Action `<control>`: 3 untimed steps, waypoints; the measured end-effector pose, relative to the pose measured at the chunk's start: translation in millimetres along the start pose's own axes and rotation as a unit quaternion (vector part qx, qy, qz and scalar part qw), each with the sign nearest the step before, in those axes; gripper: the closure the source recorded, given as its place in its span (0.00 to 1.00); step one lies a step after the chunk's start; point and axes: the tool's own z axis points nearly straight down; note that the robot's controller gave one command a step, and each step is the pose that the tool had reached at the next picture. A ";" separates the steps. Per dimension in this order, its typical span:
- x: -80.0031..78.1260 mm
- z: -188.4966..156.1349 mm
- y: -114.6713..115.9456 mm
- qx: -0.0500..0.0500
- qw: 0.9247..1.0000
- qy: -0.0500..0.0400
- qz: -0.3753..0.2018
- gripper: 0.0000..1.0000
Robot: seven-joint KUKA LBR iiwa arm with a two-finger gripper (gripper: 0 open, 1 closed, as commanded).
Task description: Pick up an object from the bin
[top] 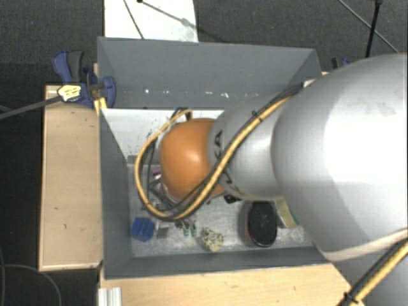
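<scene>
**A:** Where has the arm got to?

**B:** It reaches into the grey metal bin [118, 190] from the right. Its orange dome-shaped wrist cover [185, 158], looped by yellow and black cables [148, 171], sits over the floor left of the middle.

**A:** And the end effector?

**B:** The end effector [172, 215] is the dark hardware just under the orange cover's lower edge, low over the floor. I cannot tell whether it is spread or pressed together, because the cover hides it.

**A:** Which thing is it going for?

**B:** I cannot tell. Nearest, just below the cover, lies a pair of small green pieces [187, 231]. Below and left of the cover is a small blue block [143, 229].

**A:** Anything else close by?

**B:** A mottled cream-and-olive lump [212, 239] lies below and right of the cover, just beside the green pieces. Farther right of the cover is a black oval disc with a reddish rim [262, 225], partly under the arm.
</scene>
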 end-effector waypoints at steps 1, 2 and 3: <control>15.3 -126.4 -0.1 -0.001 1.000 -0.004 -0.011 1.00; 16.6 -121.8 -0.6 0.000 1.000 0.000 -0.009 0.00; -6.2 9.1 22.7 0.001 1.000 0.003 0.006 0.00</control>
